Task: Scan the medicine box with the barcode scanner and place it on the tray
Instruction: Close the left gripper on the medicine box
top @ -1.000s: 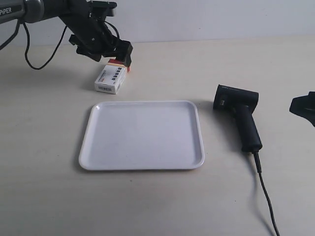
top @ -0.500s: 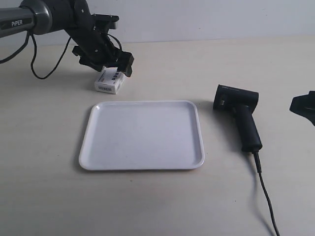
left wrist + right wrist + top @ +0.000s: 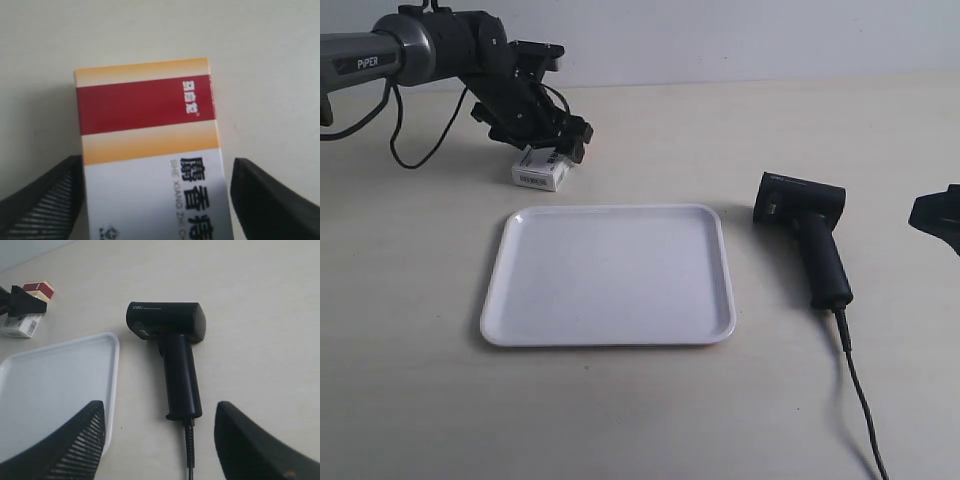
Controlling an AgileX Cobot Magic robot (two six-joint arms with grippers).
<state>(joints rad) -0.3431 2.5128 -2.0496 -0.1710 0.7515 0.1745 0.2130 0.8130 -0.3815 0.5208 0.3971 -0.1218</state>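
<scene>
medicine box [image 3: 150, 150] cut off, left hand [image 3: 542, 135] hiding its far end

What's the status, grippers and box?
Left gripper open, straddling box on table. Right gripper open to the right of scanner. Tray bare.

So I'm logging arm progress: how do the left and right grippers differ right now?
The left gripper straddles the small white medicine box with the red and orange band, a finger on each side; the right gripper has nothing between its fingers. The left is down over its target; the right sits back from the black pistol-shaped barcode scanner beside the flat white tray. Both are open.
</scene>
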